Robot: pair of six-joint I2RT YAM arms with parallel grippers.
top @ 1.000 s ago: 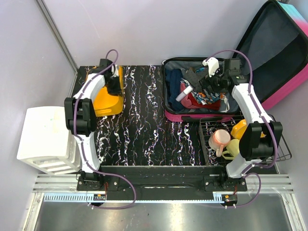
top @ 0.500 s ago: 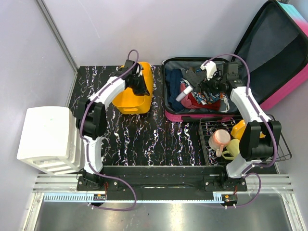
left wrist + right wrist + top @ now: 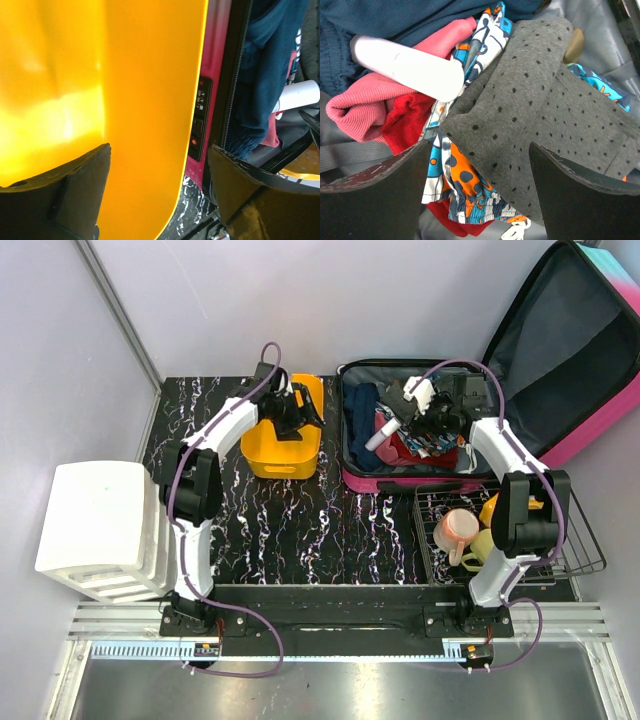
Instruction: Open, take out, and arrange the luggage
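Here's the luggage (image 3: 390, 483), lying open at the far right of the black marbled worktop (image 3: 350, 540). Its lid (image 3: 575, 345) is thrown up and back against the wall, dark lining showing, and the magenta front wall faces the arms. The lower shell is packed with clothes.

The left tool (image 3: 157, 190) is down at the orange bin (image 3: 283, 445). Its fingers are apart, straddling the bin's right-hand wall, one inside the bin and one outside, with daylight on both sides of the plastic. The bin sits just beside the luggage's left side, and from the left wrist you can see the small lock panel (image 3: 200, 120) on the magenta shell right next to it.

The right tool (image 3: 477, 195) is over the open shell, fingers spread wide above the pile. Between them lies a grey dotted cloth (image 3: 545, 115), beside a blue-and-orange patterned cloth (image 3: 465, 190). A white roll (image 3: 410, 67) rests on a pink ribbed garment (image 3: 355, 105), with red cloth (image 3: 405, 120) under it and a navy garment (image 3: 420, 15) behind. Whether the fingertips touch the fabric, I can't quite tell from here.

In front of the luggage stands a wire basket (image 3: 580, 540) holding a pink cup (image 3: 458, 528) and a yellow mug (image 3: 485, 545). A white box (image 3: 95, 530) sits off the worktop's left edge.
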